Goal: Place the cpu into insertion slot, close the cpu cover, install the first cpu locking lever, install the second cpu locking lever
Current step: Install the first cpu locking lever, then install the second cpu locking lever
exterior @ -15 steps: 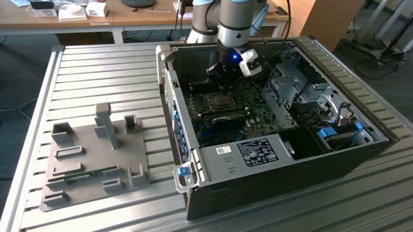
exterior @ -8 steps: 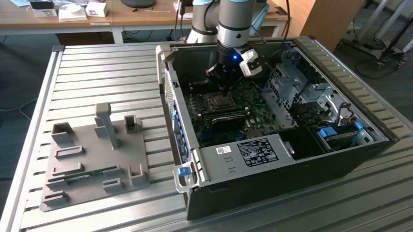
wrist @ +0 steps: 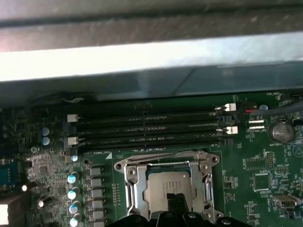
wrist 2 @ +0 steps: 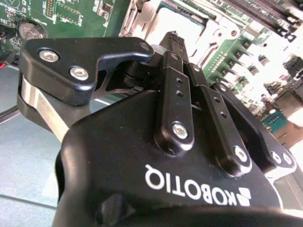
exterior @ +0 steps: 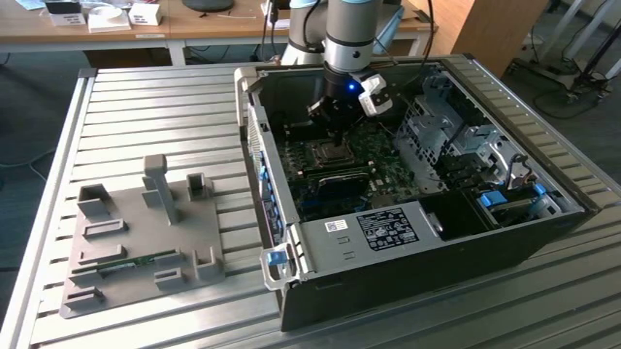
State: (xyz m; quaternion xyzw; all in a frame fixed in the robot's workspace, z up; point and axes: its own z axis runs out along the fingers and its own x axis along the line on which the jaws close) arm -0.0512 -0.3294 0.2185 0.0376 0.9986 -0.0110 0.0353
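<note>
The cpu (wrist: 163, 187), a flat square with a dull silver top, lies in the insertion slot (wrist: 137, 172) on the green board. The shiny cpu cover (wrist: 132, 194) frames it and seems to lie flat around it. My gripper (wrist: 177, 204) is directly over the chip's edge, its black fingertips (wrist: 173, 202) pressed together and shut. In the second wrist view the gripper (wrist 2: 173, 39) points at the bright metal socket (wrist 2: 163, 21). In the exterior view the gripper (exterior: 337, 142) reaches down inside the open computer case onto the socket (exterior: 328, 153).
Several long black memory slots (wrist: 147, 127) run beside the socket, with a row of capacitors (wrist: 72, 194) and a coin battery (wrist: 282, 131) nearby. The case walls (exterior: 250, 131) and drive cages (exterior: 456, 138) hem the arm in. A grey fixture plate (exterior: 145, 240) lies on the slatted table.
</note>
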